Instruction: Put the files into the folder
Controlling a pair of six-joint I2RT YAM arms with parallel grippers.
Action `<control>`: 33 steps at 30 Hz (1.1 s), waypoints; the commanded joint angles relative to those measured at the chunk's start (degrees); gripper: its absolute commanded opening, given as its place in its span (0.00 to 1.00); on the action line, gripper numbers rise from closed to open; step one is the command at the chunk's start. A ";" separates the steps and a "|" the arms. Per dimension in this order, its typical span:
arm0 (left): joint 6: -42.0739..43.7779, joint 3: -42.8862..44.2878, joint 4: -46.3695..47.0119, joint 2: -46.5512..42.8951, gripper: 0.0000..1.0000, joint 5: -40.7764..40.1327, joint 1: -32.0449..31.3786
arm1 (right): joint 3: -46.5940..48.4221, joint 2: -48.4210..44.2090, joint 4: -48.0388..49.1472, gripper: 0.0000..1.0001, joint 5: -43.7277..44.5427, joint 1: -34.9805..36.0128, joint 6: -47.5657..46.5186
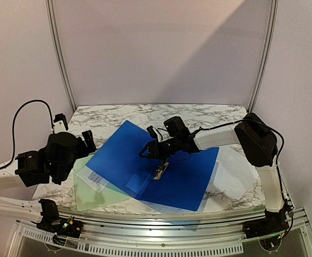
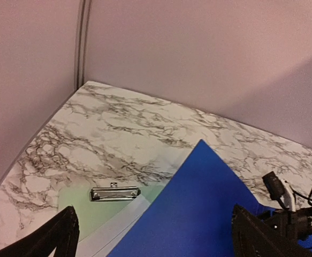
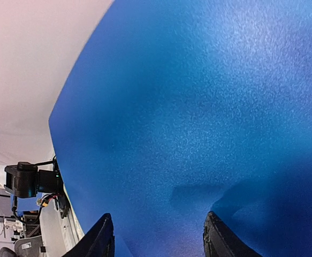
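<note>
Folder (image 1: 172, 176) lies open mid-table, deep blue, right half flat. Its left cover (image 1: 118, 155) is tilted up off the surface. Metal clip (image 1: 160, 171) sits on the inner face near the spine.

Right gripper (image 1: 145, 152) is at the spine, just above the clip, against the raised cover's inner side. In the right wrist view the blue cover (image 3: 198, 107) fills the frame. Fingers (image 3: 103, 238) are apart, nothing seen pinched between them. Can't tell whether they touch the cover.

Large white sheet (image 1: 233, 179) lies flat to the right of the folder, its left part tucked under the folder's edge, outside the folder. Smaller slip (image 1: 98, 179) with printed lines lies left of the folder on a pale green board (image 1: 99, 195), partly under the raised cover. The left wrist view shows the board (image 2: 86, 211) has its own clip (image 2: 115, 193).

Left gripper (image 1: 90, 140) hovers off the folder's left edge above the green board. Its fingers (image 2: 65, 230) are spread wide and hold nothing, well apart from both papers.

Marble table (image 1: 198, 112) lies under everything.
</note>
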 commanded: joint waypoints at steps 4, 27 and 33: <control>23.96 4.20 12.43 4.59 0.99 25.03 0.64 | 0.37 1.94 -1.02 0.57 2.50 -0.27 -2.64; 28.18 -1.97 35.59 40.72 0.99 49.59 -0.87 | -0.30 -6.09 -7.01 0.57 3.88 -4.69 -2.44; 29.24 0.40 35.14 45.92 0.99 47.87 -3.43 | 1.10 -10.02 -15.64 0.61 8.48 -6.40 -6.07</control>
